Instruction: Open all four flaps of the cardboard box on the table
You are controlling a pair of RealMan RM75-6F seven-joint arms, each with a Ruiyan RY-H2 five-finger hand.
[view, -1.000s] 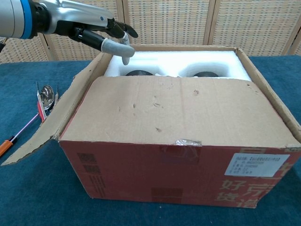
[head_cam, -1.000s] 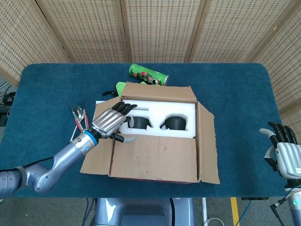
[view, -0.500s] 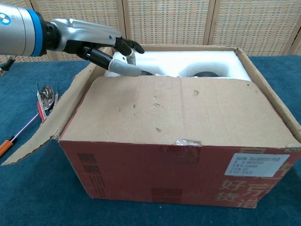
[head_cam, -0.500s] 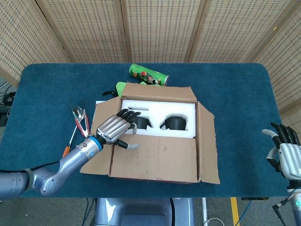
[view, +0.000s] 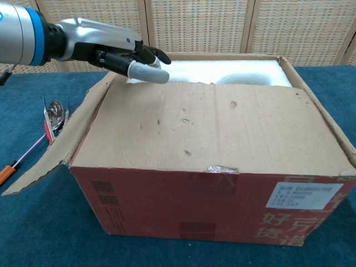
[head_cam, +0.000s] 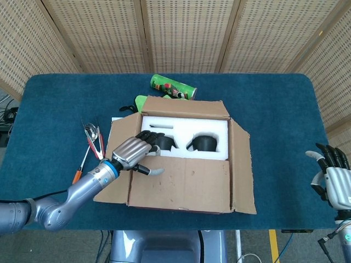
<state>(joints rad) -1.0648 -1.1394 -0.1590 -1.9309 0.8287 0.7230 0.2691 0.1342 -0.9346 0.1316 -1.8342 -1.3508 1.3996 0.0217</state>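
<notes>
- The cardboard box sits at the middle of the blue desk, its red front wall facing the chest camera.
- The near flap now stands higher than half a second ago: in the chest view its far edge has risen enough to hide the two dark round items that showed in the white foam insert before, leaving only a strip of foam visible above it.
- In the head view the foam and its two dark round items remain visible behind that flap.
- The left hand is at the left end of the near flap's far edge; its fingers are curled around that edge, the thumb lying over the top of the cardboard and the dark fingertips reaching in toward the foam.
- Compared with a second ago, this hand has shifted only a little, staying close to the flap edge.
- The left flap, right flap and far flap are folded outward.
- The right hand hovers at the desk's right edge, well apart from the box, fingers spread and holding nothing, much as before.
- A green can lies behind the box; a spoon and a red-handled tool lie left of it.
</notes>
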